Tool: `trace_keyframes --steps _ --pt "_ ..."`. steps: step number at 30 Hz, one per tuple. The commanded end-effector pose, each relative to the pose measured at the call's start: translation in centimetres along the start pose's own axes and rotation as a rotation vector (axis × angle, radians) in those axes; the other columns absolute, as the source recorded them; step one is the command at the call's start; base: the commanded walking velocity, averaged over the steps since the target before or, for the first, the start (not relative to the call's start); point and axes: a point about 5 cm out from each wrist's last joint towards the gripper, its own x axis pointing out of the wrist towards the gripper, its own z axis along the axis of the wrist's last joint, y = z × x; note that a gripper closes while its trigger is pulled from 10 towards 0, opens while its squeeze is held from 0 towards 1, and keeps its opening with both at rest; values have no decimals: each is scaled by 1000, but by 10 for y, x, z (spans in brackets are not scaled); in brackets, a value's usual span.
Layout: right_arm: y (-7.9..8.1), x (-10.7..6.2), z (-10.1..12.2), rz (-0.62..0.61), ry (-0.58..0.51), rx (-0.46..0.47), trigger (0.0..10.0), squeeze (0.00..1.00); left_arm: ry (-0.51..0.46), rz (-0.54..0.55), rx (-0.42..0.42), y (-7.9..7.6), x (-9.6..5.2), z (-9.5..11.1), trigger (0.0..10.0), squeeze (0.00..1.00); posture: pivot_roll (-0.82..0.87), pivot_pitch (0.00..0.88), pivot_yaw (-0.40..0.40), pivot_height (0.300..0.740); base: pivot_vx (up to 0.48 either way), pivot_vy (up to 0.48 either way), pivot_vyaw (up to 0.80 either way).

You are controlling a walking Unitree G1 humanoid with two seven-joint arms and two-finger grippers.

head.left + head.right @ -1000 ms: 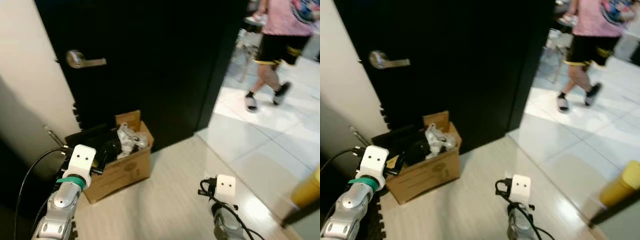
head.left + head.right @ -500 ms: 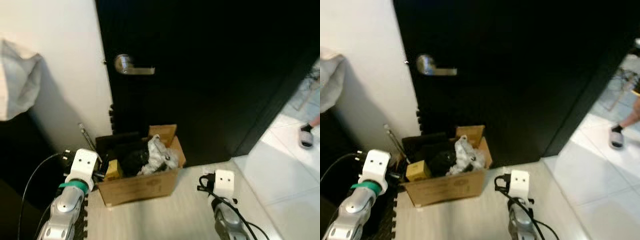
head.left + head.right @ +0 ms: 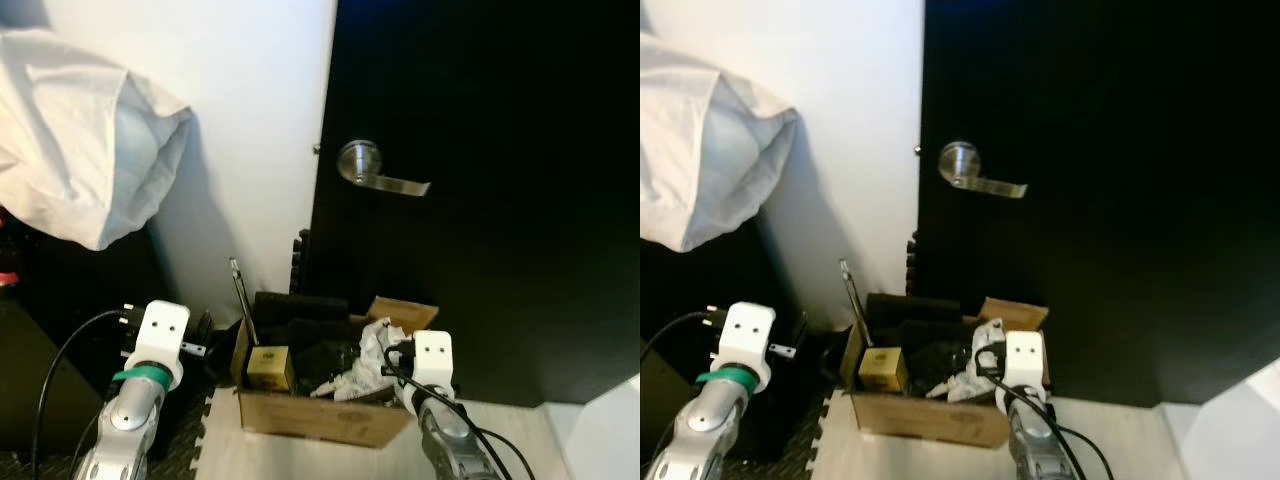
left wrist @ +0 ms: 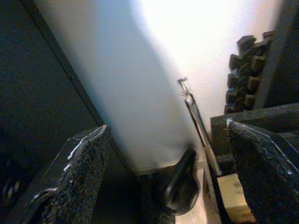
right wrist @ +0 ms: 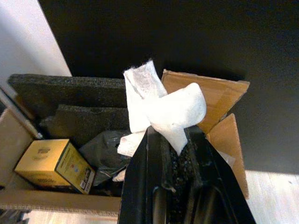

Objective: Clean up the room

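Our right gripper (image 5: 175,154): above one cardboard box (image 3: 330,420), fingers pinching one white tissue (image 5: 161,105) | left gripper (image 4: 163,172): raised, fingers spread.

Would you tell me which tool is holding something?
The right tool: shut on a crumpled white tissue above the cardboard box. The left tool is open.

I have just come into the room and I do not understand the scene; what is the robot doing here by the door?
The robot stands before a cardboard box of rubbish at the foot of a black door. Its right gripper is shut on a crumpled white tissue and holds it above the box, which contains a small yellow carton, black foam pieces and a dark bag. The left gripper is open and holds nothing, near the white wall.
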Motion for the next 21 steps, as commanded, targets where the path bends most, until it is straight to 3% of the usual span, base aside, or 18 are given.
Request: trace_keyframes --steps 1,4,10,20,21 --pt "-5 -3 -7 -16 32 18 10000 0 5 -5 0 -3 0 -2 10000 0 70 0 -18 740 352 0 0" --pt "-9 -3 -9 -23 43 11 10000 0 1 -6 -5 -7 0 -2 10000 0 65 0 -24 740 341 0 0" --pt "-11 -2 -9 -25 53 5 10000 0 4 -30 -10 -11 0 -3 10000 0 54 0 -31 740 0 0 0" --pt "-14 -4 -23 -4 143 -59 10000 0 -4 -66 61 -18 -3 -3 10000 0 58 31 -43 740 0 0 0" --pt "-14 -3 -24 -7 157 -64 10000 0 -3 -68 65 -18 -5 -3 10000 0 63 66 -32 740 0 0 0"
